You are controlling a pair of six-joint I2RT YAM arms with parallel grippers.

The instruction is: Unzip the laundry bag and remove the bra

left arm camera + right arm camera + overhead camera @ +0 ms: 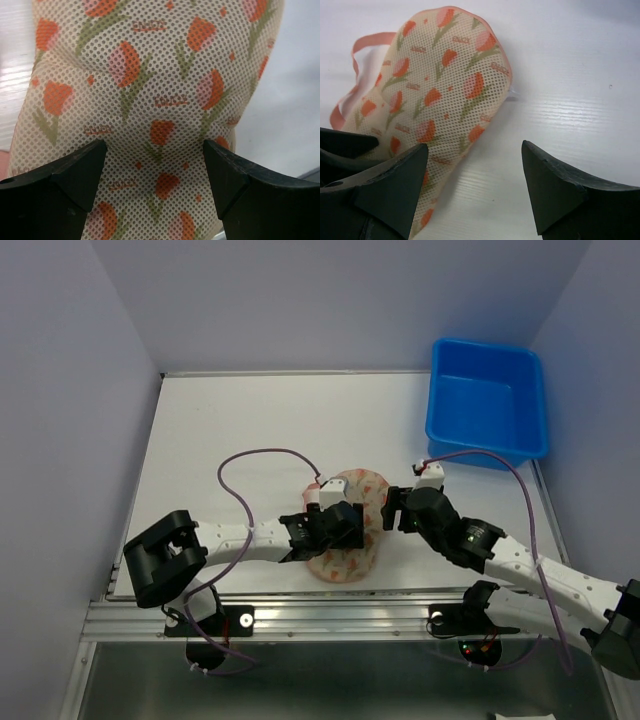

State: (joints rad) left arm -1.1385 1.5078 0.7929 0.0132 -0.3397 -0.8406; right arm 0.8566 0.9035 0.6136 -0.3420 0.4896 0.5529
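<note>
The laundry bag (352, 492) lies flat at the table's near middle, cream mesh with orange-pink tulips; it looks closed. It fills the left wrist view (150, 100), and in the right wrist view (440, 85) its pink strap (362, 45) shows. My left gripper (348, 525) is open, its fingers spread just over the bag's near lobe (155, 150). My right gripper (385, 508) is open beside the bag's right edge, over bare table (472, 150). The bra is hidden.
A blue plastic tub (487, 400) stands at the back right. The white table (240, 420) has walls on the left, back and right. Purple cables loop over both arms. The table's near edge lies just below the bag.
</note>
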